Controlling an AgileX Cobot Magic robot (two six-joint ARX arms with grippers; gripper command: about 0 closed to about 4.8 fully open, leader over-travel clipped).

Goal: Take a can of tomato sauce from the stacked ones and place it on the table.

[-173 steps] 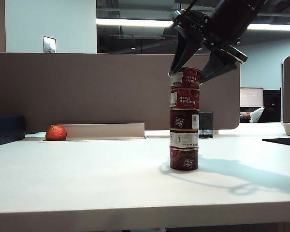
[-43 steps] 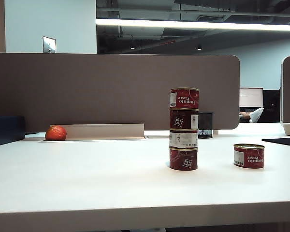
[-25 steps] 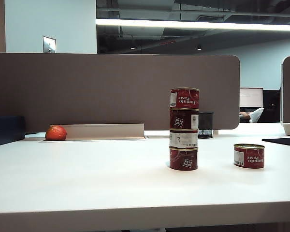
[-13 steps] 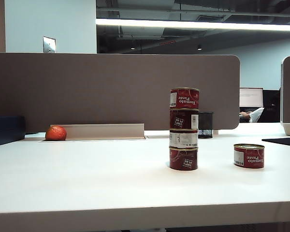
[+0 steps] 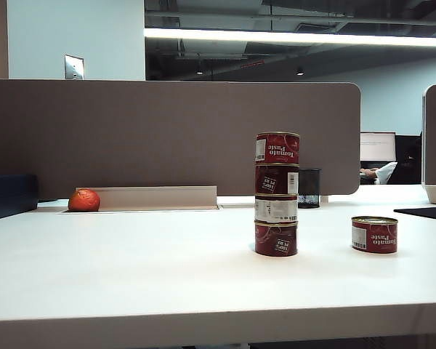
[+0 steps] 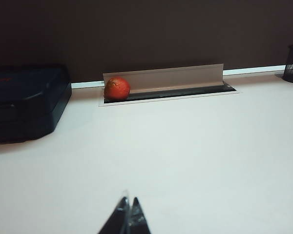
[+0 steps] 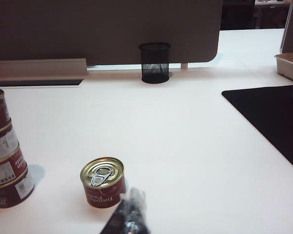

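Note:
A can of tomato sauce (image 5: 374, 234) stands upright alone on the table (image 5: 131, 269), right of the stacked ones (image 5: 277, 193). In the right wrist view the same can (image 7: 103, 182) shows its gold pull-tab lid, with the stacked ones (image 7: 6, 151) beside it. My right gripper (image 7: 133, 197) is shut and empty, well back from the can. My left gripper (image 6: 129, 201) is shut, with nothing in it, above bare table. Neither gripper shows in the exterior view.
An orange-red fruit (image 5: 83, 200) lies by the cable trough (image 5: 152, 196) at the grey-brown partition (image 5: 167, 131). A black mesh cup (image 5: 309, 188) stands behind the stack. A dark box (image 6: 24, 102) sits at the far left, a black mat (image 7: 268, 117) and a tray (image 7: 289, 66) at the right.
The top can went from the stack, held by the right gripper, to the table on the right. Over the last second nothing in the exterior view has moved.

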